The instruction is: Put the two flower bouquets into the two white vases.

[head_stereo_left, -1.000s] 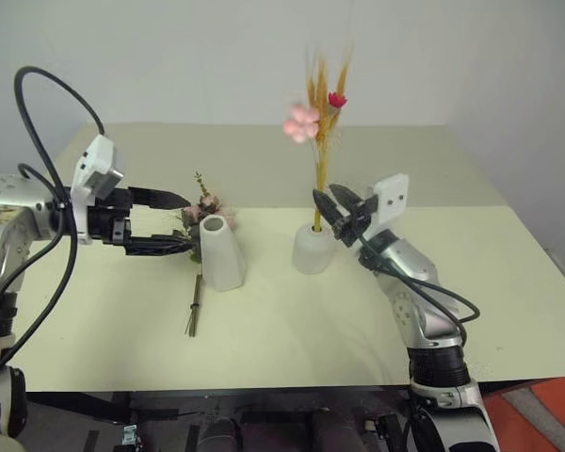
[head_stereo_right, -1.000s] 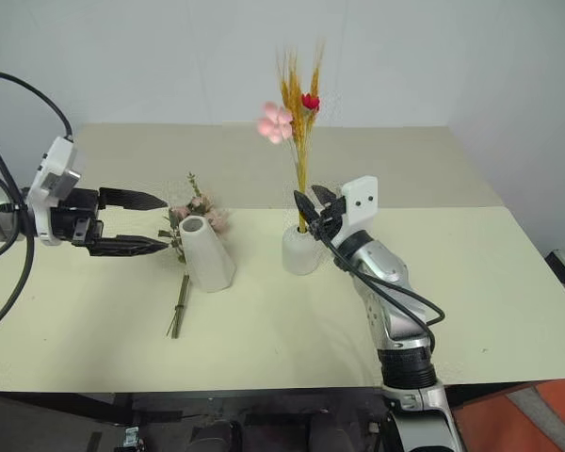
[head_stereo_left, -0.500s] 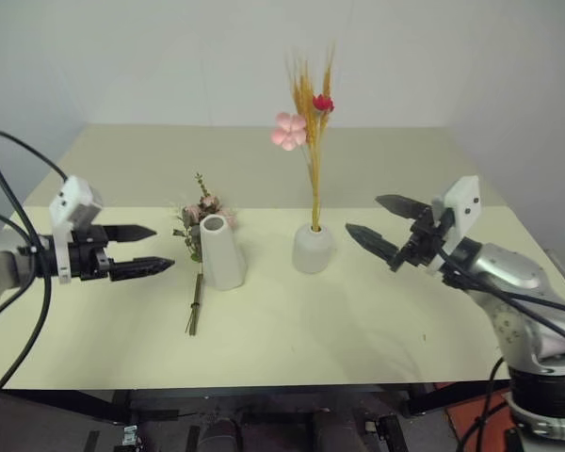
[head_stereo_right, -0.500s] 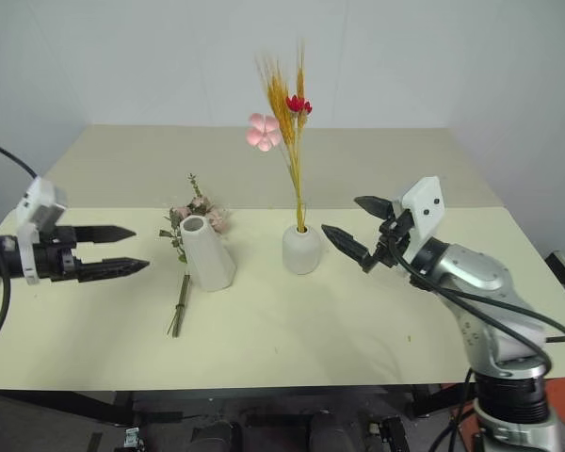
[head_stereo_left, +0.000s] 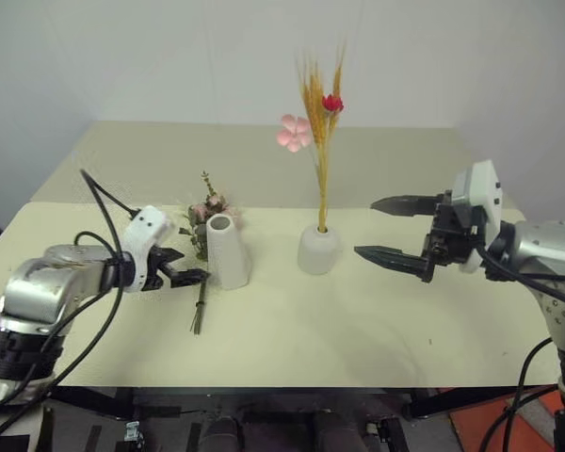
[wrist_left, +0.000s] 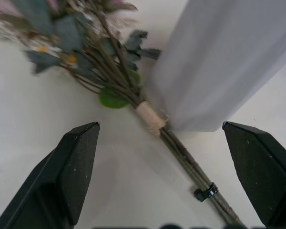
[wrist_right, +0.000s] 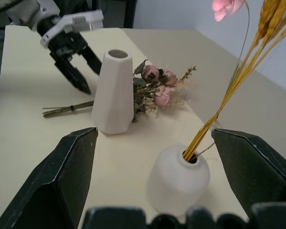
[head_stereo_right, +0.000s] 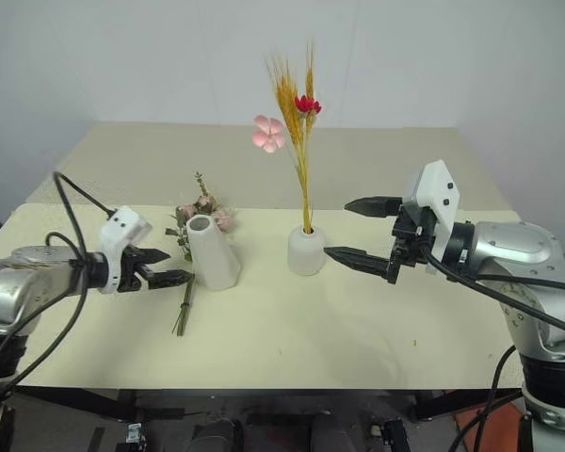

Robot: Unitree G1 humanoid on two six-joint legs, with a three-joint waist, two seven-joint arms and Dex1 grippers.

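Observation:
The slim bouquet (head_stereo_left: 320, 113) of yellow wheat stems with pink and red blossoms stands upright in the short round white vase (head_stereo_left: 317, 251). The taller cone vase (head_stereo_left: 226, 251) stands to its left with nothing in it. Behind and beside the cone vase, the rose bouquet (head_stereo_left: 207, 205) lies flat on the table, its stems (wrist_left: 190, 167) pointing toward the front edge. My left gripper (head_stereo_left: 190, 266) is open, low over the table, with its fingers on either side of the bound stems (wrist_left: 150, 118). My right gripper (head_stereo_left: 364, 227) is open, level, to the right of the round vase and apart from it.
The cream table (head_stereo_left: 358, 330) has free room in front of and to the right of the vases. A second tabletop (head_stereo_left: 169, 151) joins it behind, against a white wall. The front edge runs close below both arms.
My right gripper has let go of the wheat stems, opened wide and drawn back to the right. My left gripper has dropped to table level and closed in on the rose stems by the cone vase.

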